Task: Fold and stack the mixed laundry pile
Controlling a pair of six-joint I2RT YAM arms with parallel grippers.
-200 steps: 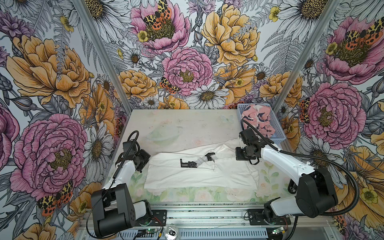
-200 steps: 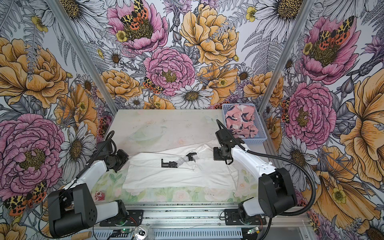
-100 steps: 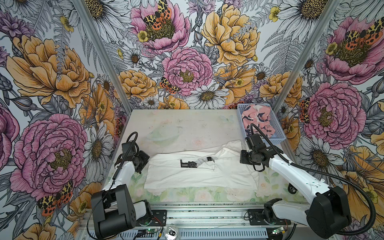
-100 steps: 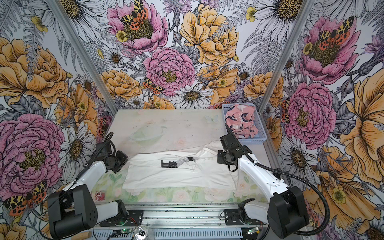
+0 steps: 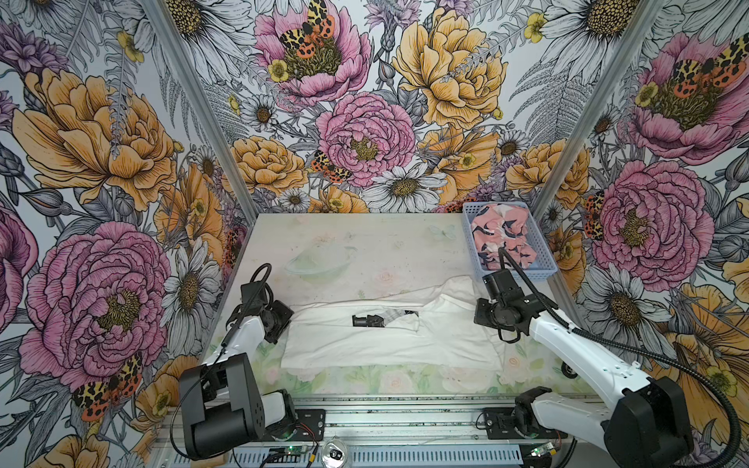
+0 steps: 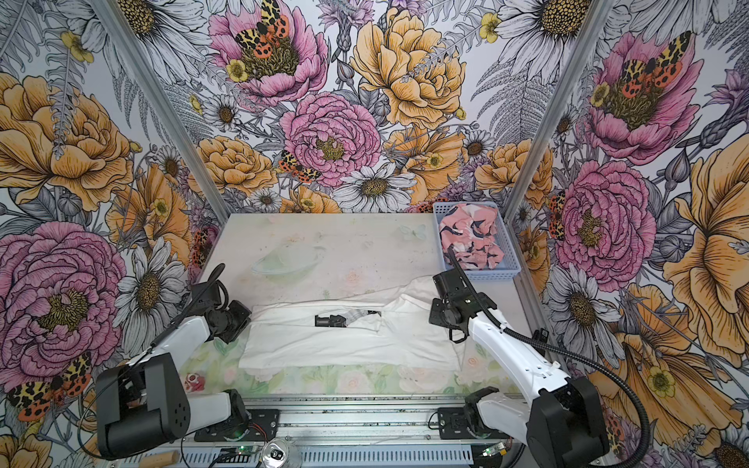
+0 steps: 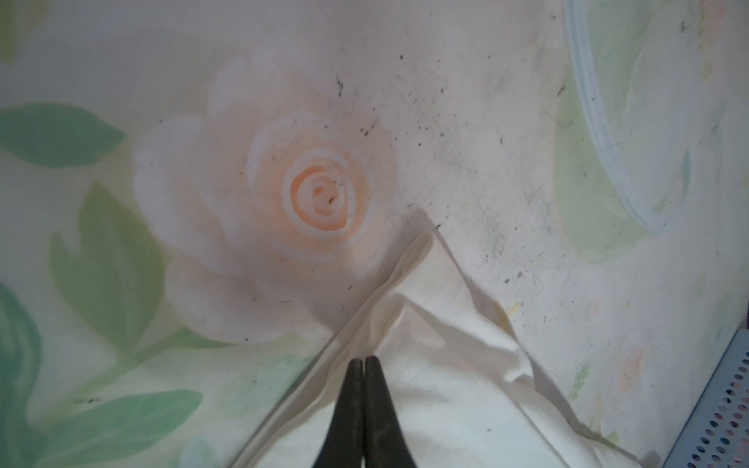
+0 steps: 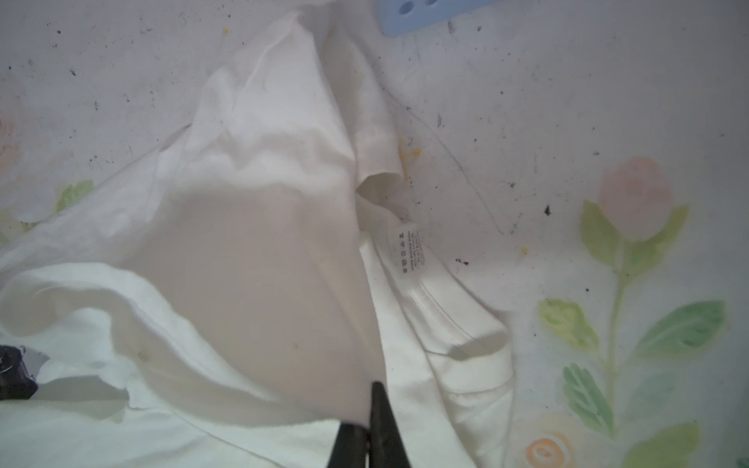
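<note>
A: The room?
B: Flowered walls (image 5: 101, 142) are set round a pale, rose-printed table (image 5: 364, 251).
A: The arms?
B: Two are counted, the left arm (image 5: 243, 340) and right arm (image 5: 575, 348), both bent low. The left gripper (image 7: 364, 360) is shut at the white garment (image 5: 385, 344)'s left edge; a pinch cannot be told. The right gripper (image 8: 367, 409) is clamped on its raised right fold.
A: Garments?
B: Two: the white one is spread near; a pink garment (image 5: 502, 239) is heaped in the one blue basket (image 5: 548, 267), far right.

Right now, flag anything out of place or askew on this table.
The white garment lies unevenly: its right end is bunched, one flap strays toward the basket, care label exposed. The pink garment sits crumpled in the basket, unfolded.
</note>
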